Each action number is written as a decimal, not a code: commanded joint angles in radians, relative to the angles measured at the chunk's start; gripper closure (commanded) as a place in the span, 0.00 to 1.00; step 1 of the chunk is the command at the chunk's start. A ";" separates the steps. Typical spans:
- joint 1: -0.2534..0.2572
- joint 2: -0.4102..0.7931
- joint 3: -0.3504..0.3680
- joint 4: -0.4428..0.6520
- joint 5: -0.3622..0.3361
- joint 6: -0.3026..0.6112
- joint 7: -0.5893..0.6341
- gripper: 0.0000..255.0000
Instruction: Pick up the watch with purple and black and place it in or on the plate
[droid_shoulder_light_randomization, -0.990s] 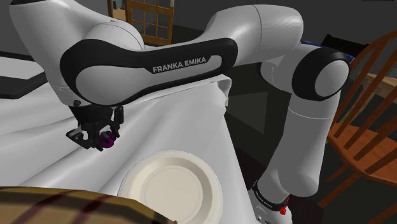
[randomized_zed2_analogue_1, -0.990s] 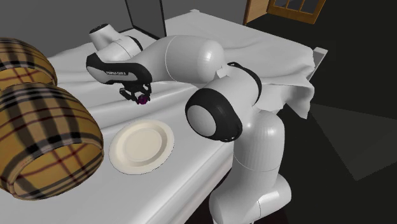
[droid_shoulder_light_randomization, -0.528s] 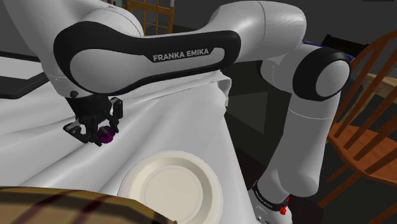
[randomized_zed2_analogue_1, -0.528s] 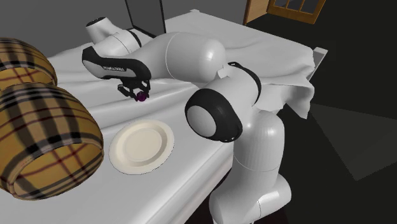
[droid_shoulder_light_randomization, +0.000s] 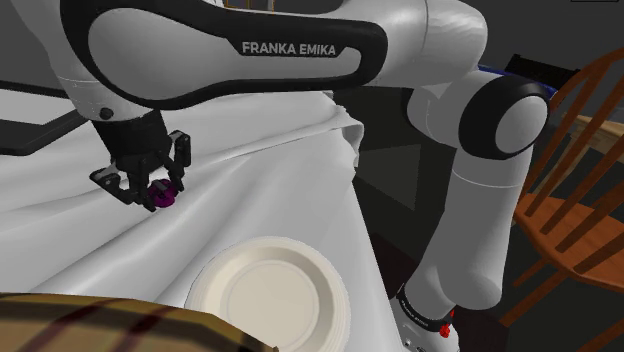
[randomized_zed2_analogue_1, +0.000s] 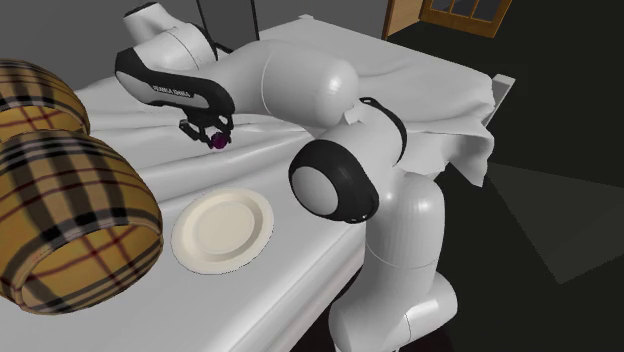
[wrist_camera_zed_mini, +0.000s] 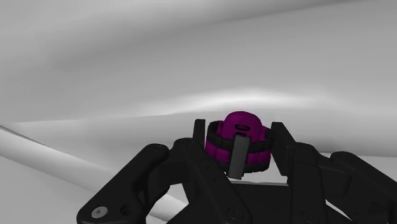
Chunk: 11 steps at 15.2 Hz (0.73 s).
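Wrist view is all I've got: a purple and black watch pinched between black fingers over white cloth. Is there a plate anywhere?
Observer: Yes, a round cream plate lies empty on the white sheet, apart from the purple and black watch.
Operator: Anything else on that sheet?
Observer: Two tan plaid bolster cushions, at the second exterior view's left.
Operator: And beyond the sheet?
Observer: A brown wooden chair at the shoulder view's right.
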 joint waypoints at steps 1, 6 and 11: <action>0.005 0.001 0.001 0.030 -0.001 -0.030 -0.002 1.00; -0.012 -0.079 0.016 -0.033 0.044 -0.034 0.001 1.00; -0.045 -0.290 0.034 -0.256 0.170 0.020 0.000 1.00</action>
